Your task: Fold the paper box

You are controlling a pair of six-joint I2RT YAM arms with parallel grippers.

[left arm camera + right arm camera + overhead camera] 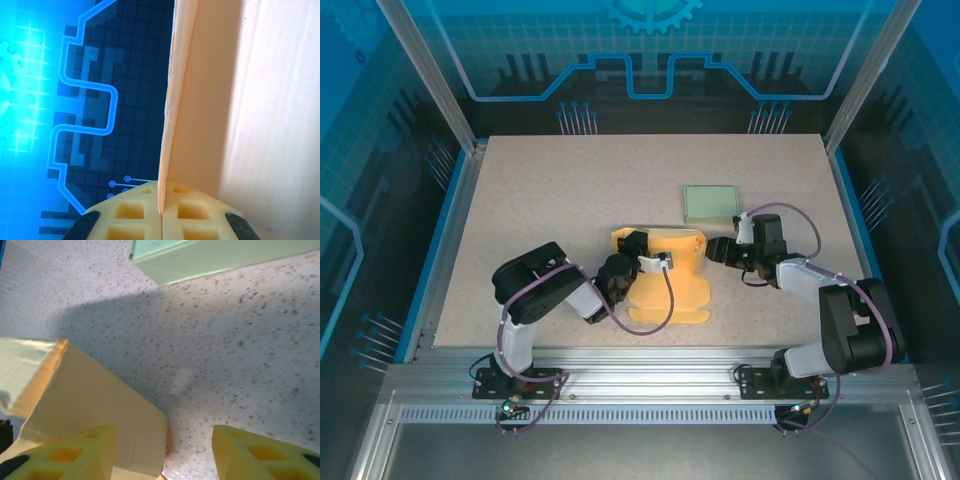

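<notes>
The yellow paper box (670, 285) lies partly folded in the middle of the table, with one panel flat toward the near edge. My left gripper (636, 248) is at the box's far left corner, shut on a thin upright flap (172, 115) pinched between its pads (135, 215). My right gripper (717, 251) hovers at the box's right side, open. In the right wrist view the box's right wall (95, 400) sits by the left finger (75, 455), and bare table lies between the fingertips of that gripper (163, 439).
A flat pale green box (712, 203) lies on the speckled table just behind the right gripper, and its edge (210, 257) shows at the top of the right wrist view. Blue enclosure walls (650, 50) surround the table.
</notes>
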